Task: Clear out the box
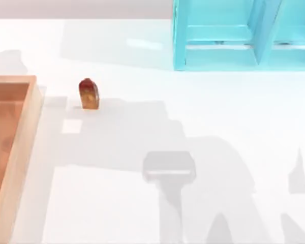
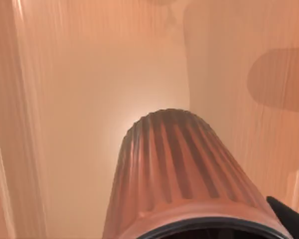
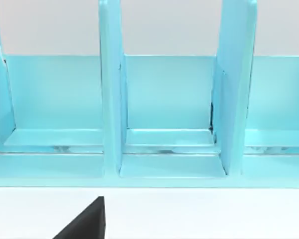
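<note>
Shallow light-brown wooden box (image 1: 20,137) with pale raised rims at table's left edge. Ribbed, tapered orange cup (image 2: 179,179) over its grained floor, beside left gripper; finger spread cannot be told. Small rounded reddish-brown block (image 1: 89,94) upright on smooth white table (image 1: 193,152), near box. Glossy turquoise partitioned shelf frame (image 3: 164,109) at far right.

one box (image 1: 34,109), one small reddish-brown block (image 1: 89,94) (standing on the table), one ribbed cup (image 2: 182,169), one turquoise shelf (image 1: 244,35)

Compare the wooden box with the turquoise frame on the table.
The box is light-brown wood with an orange-brown floor; the turquoise frame is one colour throughout. The box lies flat and shallow at the table's left edge; the frame stands at the far right, split by upright dividers into compartments. Both rest on the white table.
</note>
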You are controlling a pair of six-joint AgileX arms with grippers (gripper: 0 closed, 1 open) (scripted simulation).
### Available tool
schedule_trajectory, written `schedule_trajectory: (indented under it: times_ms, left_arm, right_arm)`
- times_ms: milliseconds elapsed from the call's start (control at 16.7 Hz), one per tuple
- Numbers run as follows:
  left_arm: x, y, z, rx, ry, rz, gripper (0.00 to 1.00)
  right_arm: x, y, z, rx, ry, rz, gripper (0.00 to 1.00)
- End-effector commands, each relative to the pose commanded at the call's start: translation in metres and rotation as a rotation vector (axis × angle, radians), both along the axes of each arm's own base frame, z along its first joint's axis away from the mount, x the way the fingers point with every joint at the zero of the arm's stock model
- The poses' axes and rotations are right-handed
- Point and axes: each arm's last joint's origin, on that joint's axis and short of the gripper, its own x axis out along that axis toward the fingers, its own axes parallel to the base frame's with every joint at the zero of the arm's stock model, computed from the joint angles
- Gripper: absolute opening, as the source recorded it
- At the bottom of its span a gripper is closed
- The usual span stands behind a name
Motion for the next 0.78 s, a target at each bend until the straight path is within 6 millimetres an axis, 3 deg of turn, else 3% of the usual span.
schedule_trajectory:
  times_ms: [180, 360, 600, 780]
  left_arm:
    - [0.021, -0.054, -0.012, -0.01, -0.009, 0.008, 0.0]
    - [0.033, -0.137, -0.031, -0.024, -0.003, 0.01, 0.0]
    - [0.016, -0.257, -0.061, -0.04, 0.009, 0.0, 0.0]
    - [-0.004, -0.313, -0.076, -0.049, 0.009, -0.002, 0.0]
  right_arm:
    - [0.0, 0.0, 0.0, 0.0, 0.0, 0.0, 1.0]
    - [0.0, 0.0, 0.0, 0.0, 0.0, 0.0, 1.0]
    - [0.0, 0.0, 0.0, 0.0, 0.0, 0.0, 1.0]
    - [0.0, 0.0, 0.0, 0.0, 0.0, 0.0, 1.0]
